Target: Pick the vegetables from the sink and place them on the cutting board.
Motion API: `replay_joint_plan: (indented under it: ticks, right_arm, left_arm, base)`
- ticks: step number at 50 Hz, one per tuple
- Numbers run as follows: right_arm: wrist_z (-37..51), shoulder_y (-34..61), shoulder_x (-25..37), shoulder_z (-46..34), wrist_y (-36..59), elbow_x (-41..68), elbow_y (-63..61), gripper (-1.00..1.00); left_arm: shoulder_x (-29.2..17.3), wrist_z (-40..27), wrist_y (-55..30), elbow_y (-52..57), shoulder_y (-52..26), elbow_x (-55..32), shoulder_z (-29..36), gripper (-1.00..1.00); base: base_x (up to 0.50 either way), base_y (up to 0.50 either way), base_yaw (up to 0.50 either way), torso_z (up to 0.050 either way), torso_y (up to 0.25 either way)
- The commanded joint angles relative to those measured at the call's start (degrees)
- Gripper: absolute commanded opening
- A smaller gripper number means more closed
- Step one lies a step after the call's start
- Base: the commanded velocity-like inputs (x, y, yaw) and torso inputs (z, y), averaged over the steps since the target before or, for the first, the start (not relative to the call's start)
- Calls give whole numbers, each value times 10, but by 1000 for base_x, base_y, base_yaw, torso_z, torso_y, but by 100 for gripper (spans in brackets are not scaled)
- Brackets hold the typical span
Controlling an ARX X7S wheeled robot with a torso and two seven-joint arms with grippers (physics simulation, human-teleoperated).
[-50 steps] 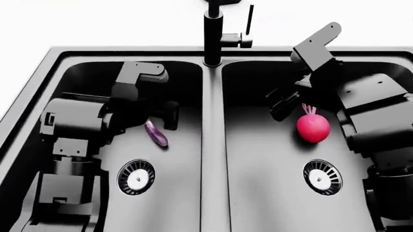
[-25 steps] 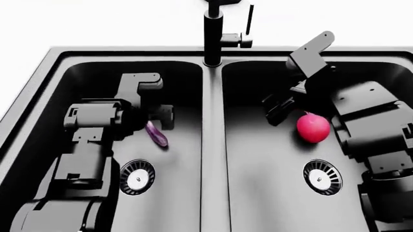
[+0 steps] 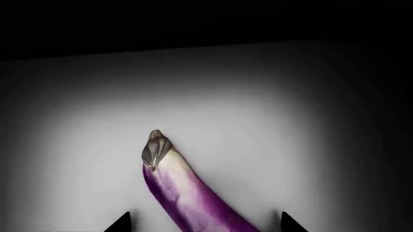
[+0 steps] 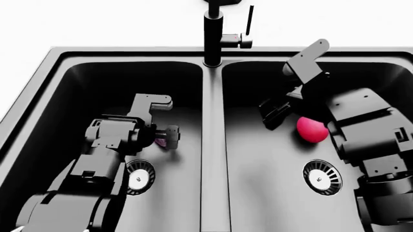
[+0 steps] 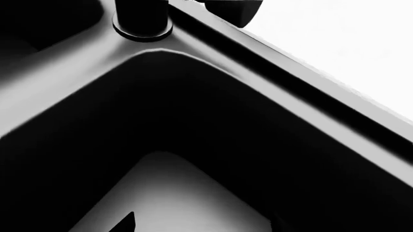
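Eggplant (image 3: 187, 193) lies on the floor of the left basin of the sink (image 4: 213, 159), its grey-brown cap pointing away from our left wrist camera; from our head we see only a sliver of purple (image 4: 160, 142) beside the left gripper (image 4: 169, 137). That gripper sits low over it, and in the wrist view two dark fingertips (image 3: 121, 223) stand apart on either side of the eggplant without touching it, so our left jaws are spread. A round metal drain (image 4: 138, 177) lies just beside our left arm. Past the central divider and the tall faucet (image 4: 213, 34), our right gripper (image 4: 273, 112) hangs in the right basin; we cannot tell whether it is spread or closed. The pink radish (image 4: 312, 129) rests on the basin floor just beside it, partly behind our right arm, with the second drain (image 4: 320, 177) nearer us.
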Motion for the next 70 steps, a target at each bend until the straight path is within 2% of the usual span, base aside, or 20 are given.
replay_joint_plan:
  ticks: [1, 2, 3, 9, 15, 23, 25, 30, 34, 42, 51, 60, 70]
  right_arm:
    - [1, -9, -1, 2, -11, 4, 9, 100]
    - [2, -11, -1, 2, -11, 5, 8, 100]
    - [2, -13, 0, 2, -10, 5, 6, 100]
    - [3, -15, 2, 3, -4, 6, -5, 100]
    - [5, -18, 8, 6, 11, 9, -31, 100]
    - [7, -15, 9, 5, 23, 9, -46, 100]
    - [7, -14, 9, 4, 25, 9, -48, 100]
    - [12, -5, 8, 4, 25, 6, -42, 100]
    - [13, -2, 8, 2, 23, 4, -39, 100]
    - [22, 13, 13, -11, 24, -11, -12, 100]
    - [22, 75, 6, -108, 54, -74, 101, 100]
    - [87, 95, -31, -29, 186, -70, 160, 100]
    - [147, 97, -46, 52, 207, -69, 181, 100]
  left_arm:
    - [6, -12, 10, -32, 48, -10, 6, 100]
    - [6, -12, 10, -32, 50, -12, 8, 100]
    - [7, -12, 12, -32, 51, -15, 10, -100]
    - [8, 8, 30, -32, 42, -60, 34, -100]
    - [7, 19, 64, -32, 24, -70, 53, -100]
    - [6, 46, 130, -25, 6, -88, 133, -100]
    - [-1, 52, 107, 16, 12, -91, 139, -100]
    - [-36, 48, -23, 223, 55, -111, 135, -100]
    - [-47, 42, -71, 302, 74, -124, 128, -100]
    - [-51, 40, -82, 322, 77, -131, 125, -100]
    - [-50, 39, -71, 305, 68, -133, 126, -100]
    - [-47, 40, -55, 281, 62, -135, 128, -100]
    - [-46, 41, -48, 274, 63, -139, 131, -100]
  base:
    - [0, 0, 0, 0, -13]
    - [16, 0, 0, 0, -10]
    - [0, 0, -3, -10, -10]
    - [0, 0, 0, -2, -4]
    - [0, 0, 0, -2, -3]
    - [1, 0, 0, 0, 0]
    - [0, 0, 0, 0, 0]
    - [0, 0, 0, 0, 0]
    - [0, 0, 0, 0, 0]
    - [0, 0, 0, 0, 0]
    - [0, 0, 0, 0, 0]
    - [0, 0, 0, 0, 0]
    - [0, 0, 0, 0, 0]
